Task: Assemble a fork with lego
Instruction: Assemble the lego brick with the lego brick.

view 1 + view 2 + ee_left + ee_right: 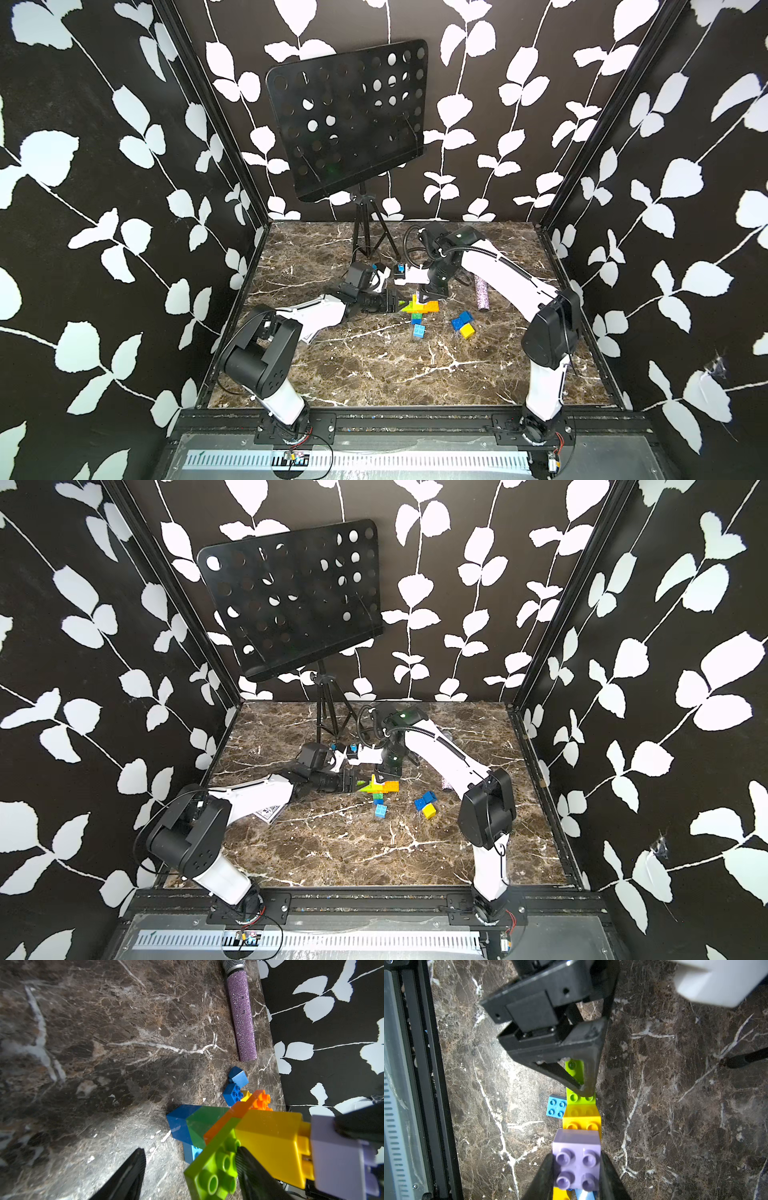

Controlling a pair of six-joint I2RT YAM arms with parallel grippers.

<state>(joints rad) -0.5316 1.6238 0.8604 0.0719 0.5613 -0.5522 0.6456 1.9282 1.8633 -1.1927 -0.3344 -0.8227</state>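
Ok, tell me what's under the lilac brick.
A yellow brick: the lilac brick, held in the right claw, sits over its studs, which show in the gap. How far they have engaged is covered.

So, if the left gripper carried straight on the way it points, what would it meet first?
Probably the lime brick of the fork, lying between the open fingers of the left gripper; depth is unclear.

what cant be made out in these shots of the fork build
- Both top views: right gripper covers the lilac brick.
- Right wrist: left gripper covers part of the lime brick.
- Left wrist: frame edge crops the microphone head.
- Both top views: loose bricks, studs too small to count.
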